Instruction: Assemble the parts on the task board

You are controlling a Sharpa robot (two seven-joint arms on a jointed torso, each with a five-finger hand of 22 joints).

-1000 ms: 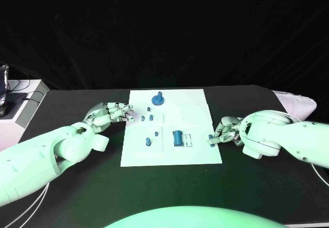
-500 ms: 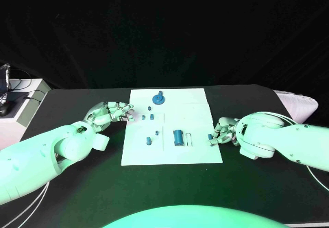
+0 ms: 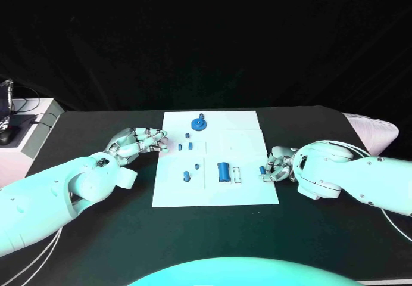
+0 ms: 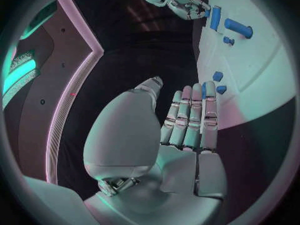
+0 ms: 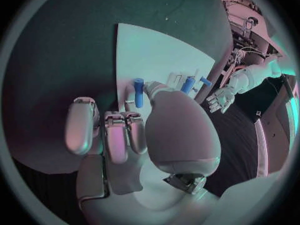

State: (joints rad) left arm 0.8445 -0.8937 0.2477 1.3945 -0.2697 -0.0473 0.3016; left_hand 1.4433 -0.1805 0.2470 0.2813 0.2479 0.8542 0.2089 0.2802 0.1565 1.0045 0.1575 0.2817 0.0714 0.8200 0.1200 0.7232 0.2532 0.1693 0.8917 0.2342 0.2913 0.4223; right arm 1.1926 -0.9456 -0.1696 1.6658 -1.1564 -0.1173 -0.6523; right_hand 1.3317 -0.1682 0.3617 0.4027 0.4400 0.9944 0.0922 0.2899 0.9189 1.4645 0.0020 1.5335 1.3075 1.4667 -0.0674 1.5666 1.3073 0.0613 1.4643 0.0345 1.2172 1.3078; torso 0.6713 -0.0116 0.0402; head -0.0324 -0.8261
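2 hands flank board: my right hand pinches blue peg for fitting; my left hand, fingers apart, holds nothing.

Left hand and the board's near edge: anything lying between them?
Head view: only bare black table lies between the left hand and the task board; the nearest blue parts sit on the board itself.

Lab: black-draped backdrop, black table

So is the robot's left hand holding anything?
No, it holds nothing. The left hand hovers beside the task board; the wrist view shows its fingers straight, with nothing between them.
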